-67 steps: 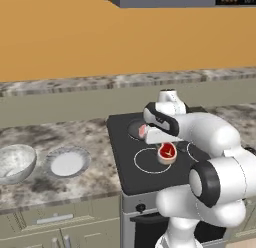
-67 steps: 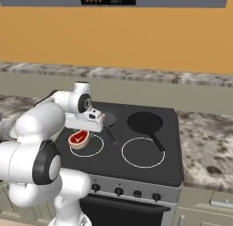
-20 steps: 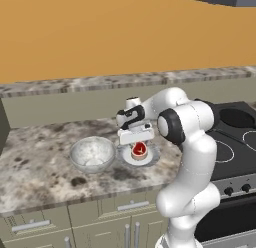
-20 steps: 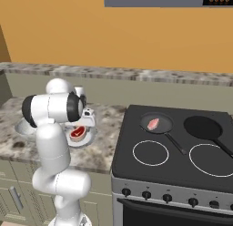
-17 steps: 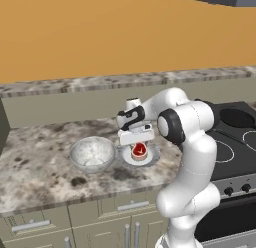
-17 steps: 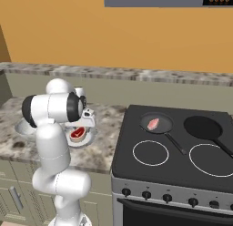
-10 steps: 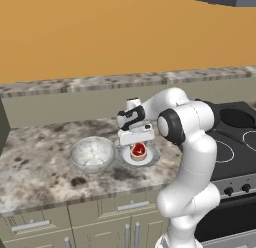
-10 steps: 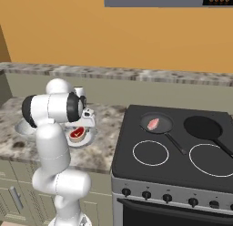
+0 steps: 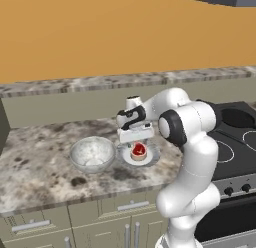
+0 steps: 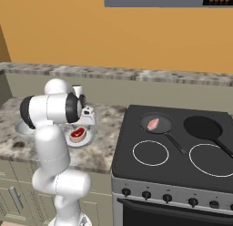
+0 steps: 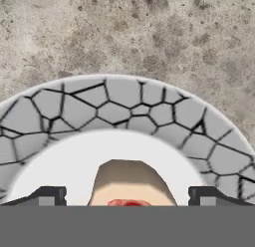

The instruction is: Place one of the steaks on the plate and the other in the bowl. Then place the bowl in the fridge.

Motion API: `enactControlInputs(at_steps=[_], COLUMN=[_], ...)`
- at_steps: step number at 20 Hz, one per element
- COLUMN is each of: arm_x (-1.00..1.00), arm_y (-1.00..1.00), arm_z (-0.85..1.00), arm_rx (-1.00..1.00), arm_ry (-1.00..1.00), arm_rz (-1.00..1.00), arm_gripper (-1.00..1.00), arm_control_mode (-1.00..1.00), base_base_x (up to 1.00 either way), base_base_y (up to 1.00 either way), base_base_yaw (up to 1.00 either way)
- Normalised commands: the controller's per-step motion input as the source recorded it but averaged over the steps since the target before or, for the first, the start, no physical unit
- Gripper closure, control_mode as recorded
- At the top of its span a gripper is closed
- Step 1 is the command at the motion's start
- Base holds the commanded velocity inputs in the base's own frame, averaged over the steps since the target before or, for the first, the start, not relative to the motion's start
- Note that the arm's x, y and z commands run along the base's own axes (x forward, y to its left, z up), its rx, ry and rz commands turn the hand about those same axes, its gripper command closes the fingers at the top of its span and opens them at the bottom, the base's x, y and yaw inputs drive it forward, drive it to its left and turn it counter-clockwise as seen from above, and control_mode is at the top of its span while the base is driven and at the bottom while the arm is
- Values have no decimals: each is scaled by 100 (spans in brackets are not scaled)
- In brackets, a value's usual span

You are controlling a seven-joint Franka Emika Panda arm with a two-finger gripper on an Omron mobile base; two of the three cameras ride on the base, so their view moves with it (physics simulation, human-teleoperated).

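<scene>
The stove (image 10: pixel 182 147) sits right of the plate, its black top set into the speckled counter (image 9: pixel 40 167). The white arm (image 9: pixel 190 142) rises on the stove side of the plate and bends over it. On the stove, the nearer frying pan (image 10: pixel 157 124) holds the pale pink steak (image 10: pixel 153 124), well apart from the plate, its long axis slanting across the pan; a second, black pan (image 10: pixel 205 128) lies farther from the plate. Just beside the plate on the side away from the stove stands the mottled bowl (image 9: pixel 92 154), close to the rim, whether touching I cannot tell. The plate (image 9: pixel 150 158) itself rests flat on the counter, grey cracked rim around a white centre. On that centre lies the round red steak (image 9: pixel 138 151), tan edge showing in the hand view; being round, no clear long axis. Directly over it hangs the gripper (image 9: pixel 136 137), fingertips (image 11: pixel 49 195) spread wide either side of the meat, clear of it: let go.
</scene>
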Motion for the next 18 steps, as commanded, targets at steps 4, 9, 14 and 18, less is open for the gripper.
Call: enactControlInputs(at_steps=[4,9,14,18], arm_x=[-9,0,0,16], arm_y=[-40,-85,-100,-100], arm_z=[95,58,29,8], arm_rx=[0,0,7,7], arm_ry=[-11,-5,-7,-12], arm_rz=[0,-12,-12,0], arm_gripper=[-100,-100,-100,-100], arm_control_mode=[-100,-100,-100,-100], base_base_x=[0,0,0,0], base_base_y=[0,0,0,0], base_base_yaw=[0,0,0,0])
